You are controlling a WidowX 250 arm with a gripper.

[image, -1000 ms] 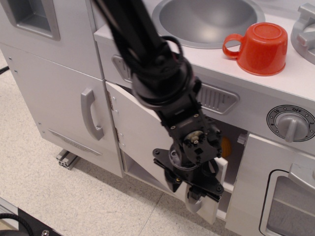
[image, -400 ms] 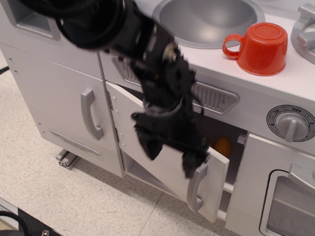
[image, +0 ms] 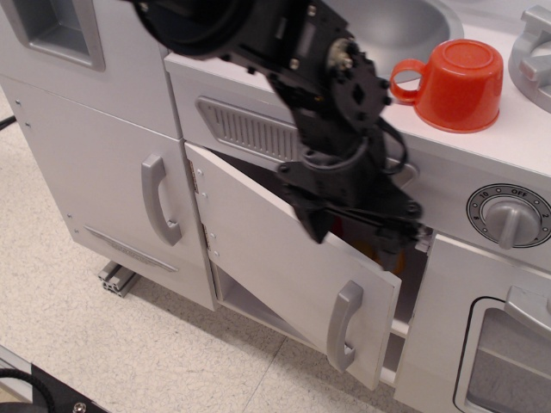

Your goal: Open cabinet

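The cabinet door [image: 275, 258] is pale grey-white, hinged on its left edge with two small metal hinges, and stands ajar, its right edge swung out toward me. Its curved grey handle [image: 343, 325] is free near the lower right corner. My black gripper [image: 353, 234] hangs just above the door's top edge, in front of the dark opening, well above the handle. Its fingers [image: 312, 225] look spread and hold nothing. The arm hides part of the cabinet's inside.
A taller, narrower door with a grey handle [image: 159, 200] stands to the left. A red cup [image: 456, 84] and a sink [image: 379, 26] are on the counter. A knob [image: 510, 215] and the oven door [image: 499, 353] are at the right.
My gripper was down at the door's handle; it has let go and moved up and to the right, above the door's top edge. The door stays ajar.
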